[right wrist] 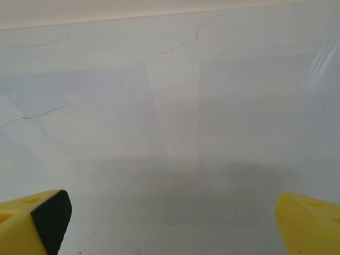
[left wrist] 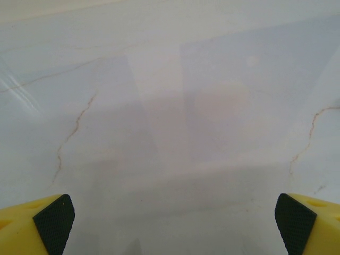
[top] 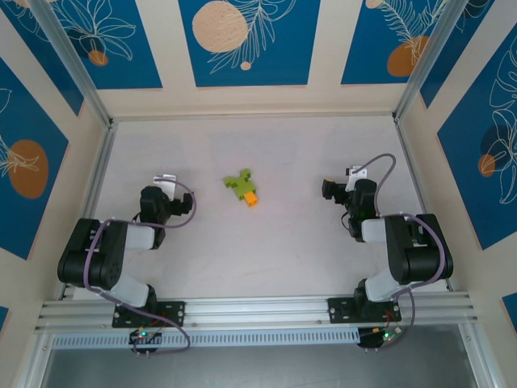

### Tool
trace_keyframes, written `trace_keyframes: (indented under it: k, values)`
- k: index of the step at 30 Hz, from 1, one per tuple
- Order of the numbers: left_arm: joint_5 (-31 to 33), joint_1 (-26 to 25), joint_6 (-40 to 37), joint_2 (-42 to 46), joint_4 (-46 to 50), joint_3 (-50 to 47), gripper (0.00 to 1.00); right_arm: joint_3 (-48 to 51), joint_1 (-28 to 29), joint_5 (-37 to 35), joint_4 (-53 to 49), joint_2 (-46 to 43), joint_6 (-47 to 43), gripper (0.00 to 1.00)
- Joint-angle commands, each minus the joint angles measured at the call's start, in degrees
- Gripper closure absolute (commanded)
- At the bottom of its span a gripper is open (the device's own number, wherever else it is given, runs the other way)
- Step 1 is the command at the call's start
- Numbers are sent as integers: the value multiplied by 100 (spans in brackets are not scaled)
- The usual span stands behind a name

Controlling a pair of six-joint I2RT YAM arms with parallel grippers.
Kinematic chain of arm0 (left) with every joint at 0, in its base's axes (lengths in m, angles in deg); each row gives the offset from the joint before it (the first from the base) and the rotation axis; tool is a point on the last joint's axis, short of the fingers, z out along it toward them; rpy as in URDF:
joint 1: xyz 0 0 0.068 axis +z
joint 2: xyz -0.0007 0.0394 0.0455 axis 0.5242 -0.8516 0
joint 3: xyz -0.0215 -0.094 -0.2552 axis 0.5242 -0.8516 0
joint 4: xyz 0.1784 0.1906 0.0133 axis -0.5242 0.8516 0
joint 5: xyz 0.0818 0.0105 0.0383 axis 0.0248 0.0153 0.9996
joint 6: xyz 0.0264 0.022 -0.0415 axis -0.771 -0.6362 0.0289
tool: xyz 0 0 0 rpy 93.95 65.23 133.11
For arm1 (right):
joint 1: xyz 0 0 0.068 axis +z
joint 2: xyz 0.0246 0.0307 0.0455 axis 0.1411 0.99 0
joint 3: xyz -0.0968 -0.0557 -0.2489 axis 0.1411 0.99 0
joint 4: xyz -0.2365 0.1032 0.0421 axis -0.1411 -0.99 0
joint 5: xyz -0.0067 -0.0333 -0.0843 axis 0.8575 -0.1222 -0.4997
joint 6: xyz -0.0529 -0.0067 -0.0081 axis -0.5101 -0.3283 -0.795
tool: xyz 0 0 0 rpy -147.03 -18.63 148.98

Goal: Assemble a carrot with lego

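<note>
Lego carrot lies between two released, empty grippers: right of the left gripper, left of the right gripper, roughly equidistant, its orange tip slanting toward the right gripper's side.

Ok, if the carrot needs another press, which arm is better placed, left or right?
Left, narrowly. The carrot lies between the arms, somewhat nearer the left arm. Both the left fingers and right fingers are open over bare table.

A smooth, slightly shiny table is seen. The carrot is built of plastic bricks. The black pads are rough and matt.
</note>
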Motion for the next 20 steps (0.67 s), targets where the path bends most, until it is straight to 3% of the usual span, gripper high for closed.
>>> trace_keyframes:
  k: [1,20]
  values:
    - [-182,82,-19,-11,-419,23,1,9,-33,139,275,-6,61,1]
    - [-102,120,69,-6,-201,129,1,10,-33,148,276,-5,62,1]
